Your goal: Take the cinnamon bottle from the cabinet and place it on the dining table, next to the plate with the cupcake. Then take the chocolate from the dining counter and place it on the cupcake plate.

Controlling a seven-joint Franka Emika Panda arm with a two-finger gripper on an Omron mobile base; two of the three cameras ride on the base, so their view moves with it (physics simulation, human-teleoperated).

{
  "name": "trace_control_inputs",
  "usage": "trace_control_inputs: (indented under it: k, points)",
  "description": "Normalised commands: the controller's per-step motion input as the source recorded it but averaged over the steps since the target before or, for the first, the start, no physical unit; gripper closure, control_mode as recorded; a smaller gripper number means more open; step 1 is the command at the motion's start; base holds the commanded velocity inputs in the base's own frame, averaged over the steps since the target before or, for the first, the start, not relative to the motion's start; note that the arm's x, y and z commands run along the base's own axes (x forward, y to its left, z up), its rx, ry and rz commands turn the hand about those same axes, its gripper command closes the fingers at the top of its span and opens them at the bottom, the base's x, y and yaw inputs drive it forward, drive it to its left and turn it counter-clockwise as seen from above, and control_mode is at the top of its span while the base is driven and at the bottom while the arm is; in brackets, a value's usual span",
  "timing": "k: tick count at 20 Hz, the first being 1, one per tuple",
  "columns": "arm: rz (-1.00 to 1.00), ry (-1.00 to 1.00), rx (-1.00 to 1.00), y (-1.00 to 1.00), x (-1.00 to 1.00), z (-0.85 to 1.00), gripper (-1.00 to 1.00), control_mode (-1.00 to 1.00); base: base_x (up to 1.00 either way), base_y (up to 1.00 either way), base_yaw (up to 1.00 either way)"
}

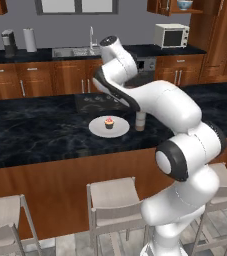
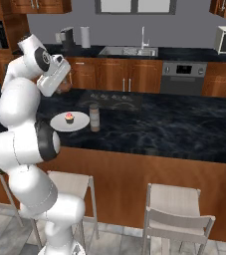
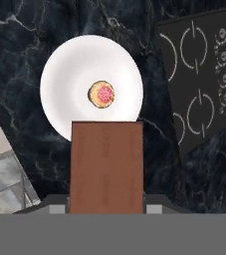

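Note:
A brown chocolate bar sits upright between my fingers, and my gripper is shut on it. It hangs above the near edge of the white plate that carries the cupcake. On the dark marble counter the plate with the cupcake lies beside the cinnamon bottle, which stands upright just to its right. The right base view shows my gripper up and to the left of the plate, cupcake and bottle.
A black cooktop is set into the counter just past the plate. Stools stand along the counter's front. A sink and microwave are on the back wall counter.

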Motion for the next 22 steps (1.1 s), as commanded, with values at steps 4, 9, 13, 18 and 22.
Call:
trace_control_inputs:
  k: [4,9,13,18,22]
  points:
    - [0.11,0.12,-0.01,0.37,0.05,-0.64,1.0,-1.0,0.0,0.0,0.0]
    - [0.01,0.33,-0.05,0.07,0.36,-0.96,1.0,-1.0,0.0,0.0,0.0]
    - [0.0,0.21,0.0,0.14,0.22,-0.59,1.0,-1.0,0.0,0.0,0.0]
    - [0.0,0.11,0.0,0.17,0.15,-0.33,1.0,-1.0,0.0,0.0,0.0]
    - [0.0,0.1,0.0,0.06,0.24,-0.38,1.0,-1.0,0.0,0.0,0.0]
